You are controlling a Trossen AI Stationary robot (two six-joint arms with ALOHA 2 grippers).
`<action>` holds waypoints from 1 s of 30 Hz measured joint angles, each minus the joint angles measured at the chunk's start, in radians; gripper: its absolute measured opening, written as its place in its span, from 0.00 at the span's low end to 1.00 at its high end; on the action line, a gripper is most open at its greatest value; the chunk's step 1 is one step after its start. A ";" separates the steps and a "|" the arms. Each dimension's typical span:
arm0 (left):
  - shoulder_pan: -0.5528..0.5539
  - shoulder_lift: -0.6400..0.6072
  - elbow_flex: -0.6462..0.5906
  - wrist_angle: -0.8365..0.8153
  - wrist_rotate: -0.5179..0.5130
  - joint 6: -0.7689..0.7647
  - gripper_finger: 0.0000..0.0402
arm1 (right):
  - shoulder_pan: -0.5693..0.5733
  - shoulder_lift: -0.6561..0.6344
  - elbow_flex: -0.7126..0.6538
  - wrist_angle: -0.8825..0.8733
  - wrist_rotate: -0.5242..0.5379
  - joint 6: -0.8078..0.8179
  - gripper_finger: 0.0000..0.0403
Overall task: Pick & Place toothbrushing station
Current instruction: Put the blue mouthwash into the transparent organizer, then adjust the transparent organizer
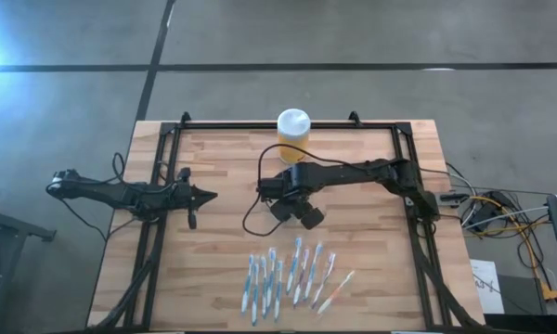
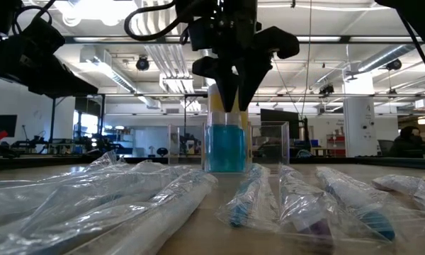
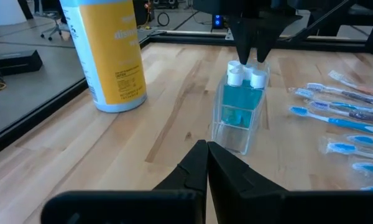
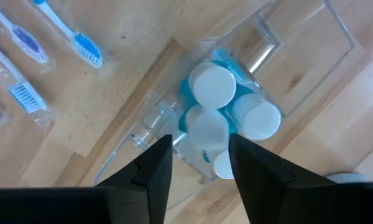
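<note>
Right wrist view: my right gripper (image 4: 199,163) hangs directly above the toothbrushing station (image 4: 236,106), fingers parted astride a white-capped blue bottle, aligned for a vertical grasp or release. The station stands upright mid-table, near the yellow jar (image 1: 293,133). My left gripper (image 3: 206,169) waits closed and empty, well clear to the side.

holder (image 3: 239,121): 1 | blue bottles in holder (image 4: 212,86): at least 3 white caps visible, exact count unclear | yellow jar (image 1: 293,130): 1 | wrapped toothbrushes (image 1: 277,278): about 10, overlapping, exact count unclear | arms: 2 | grippers: 2 – left (image 1: 202,196), right (image 4: 198,163)
</note>
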 joint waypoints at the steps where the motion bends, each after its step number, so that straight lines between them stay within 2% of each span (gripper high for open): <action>1: 0.000 0.000 0.000 0.000 0.000 -0.004 0.03 | 0.000 0.000 0.000 0.000 0.000 0.006 0.39; 10: 0.000 0.000 0.000 0.000 0.000 -0.009 0.03 | 0.000 -0.046 0.035 -0.098 0.011 0.087 0.42; 14: 0.000 0.000 0.000 0.000 0.000 -0.088 0.03 | 0.002 -0.111 0.049 -0.151 0.078 0.194 0.42; 17: 0.000 0.000 -0.010 0.004 0.003 -0.143 0.03 | 0.001 -0.193 0.015 -0.131 0.079 0.302 0.42; 20: 0.000 0.010 -0.028 0.027 0.030 -0.154 0.03 | 0.012 -0.320 -0.121 0.039 0.065 0.379 0.40; 24: -0.001 0.051 -0.043 0.085 0.120 -0.156 0.03 | 0.045 -0.511 -0.417 0.315 0.059 0.384 0.35; 30: -0.001 0.114 -0.061 0.149 0.146 -0.158 0.01 | 0.073 -0.822 -0.848 0.660 0.204 0.513 0.25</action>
